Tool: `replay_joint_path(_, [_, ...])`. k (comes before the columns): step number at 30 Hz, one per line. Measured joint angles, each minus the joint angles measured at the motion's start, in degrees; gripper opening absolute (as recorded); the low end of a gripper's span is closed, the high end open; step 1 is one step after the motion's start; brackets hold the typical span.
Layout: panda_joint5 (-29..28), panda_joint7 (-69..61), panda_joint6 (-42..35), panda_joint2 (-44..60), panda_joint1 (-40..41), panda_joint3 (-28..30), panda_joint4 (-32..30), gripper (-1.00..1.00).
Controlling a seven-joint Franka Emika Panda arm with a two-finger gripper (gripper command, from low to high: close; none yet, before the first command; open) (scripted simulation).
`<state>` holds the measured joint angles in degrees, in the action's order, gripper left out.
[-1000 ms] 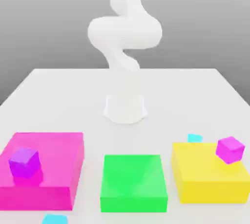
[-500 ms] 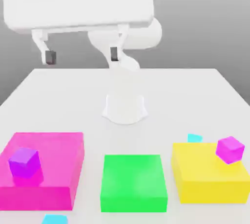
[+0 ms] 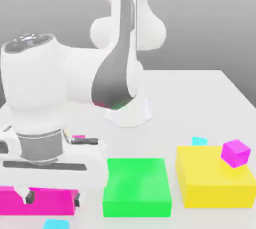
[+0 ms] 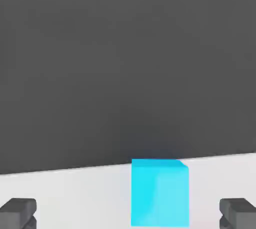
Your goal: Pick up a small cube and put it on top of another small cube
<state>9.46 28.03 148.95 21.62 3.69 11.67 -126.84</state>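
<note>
My gripper (image 3: pixel 52 198) hangs low at the front of the exterior view's left, in front of the pink block (image 3: pixel 47 200), with its jaws wide open and nothing in them. Just below it, at the table's front edge, lies a small cyan cube (image 3: pixel 55 224). In the hand view this cyan cube (image 4: pixel 160 193) sits on the white table between my two dark fingertips (image 4: pixel 17 212), untouched by either, with the open gripper (image 4: pixel 128 214) around it. A second cyan cube (image 3: pixel 199 141) lies behind the yellow block (image 3: pixel 212 185). A magenta cube (image 3: pixel 235 153) rests on that yellow block.
A green block (image 3: pixel 136 187) stands in the front middle, between the pink and yellow ones. The arm's white base (image 3: pixel 128 110) sits mid-table, and its bulky wrist hangs over the pink block. The white table (image 3: pixel 200 98) stretches back behind the blocks.
The hand has swung down from high above to the front left, now covering most of the pink block and the purple cube on it. The jaws stayed open.
</note>
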Motion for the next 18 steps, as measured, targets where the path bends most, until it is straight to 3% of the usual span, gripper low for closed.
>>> replay_joint_path(4, [1.89, -1.7, 5.49, 8.29, 1.86, -1.85, 1.62, 0.0])
replay_joint_path(5, [2.37, -2.05, 6.73, 9.95, 2.3, -2.38, 1.99, -1.0])
replay_joint_path(12, [2.42, -2.1, 6.83, 10.15, 2.36, -2.45, 2.04, -1.0])
replay_joint_path(18, [-1.29, 0.33, -0.84, -0.91, 1.11, 1.09, -1.22, -1.0])
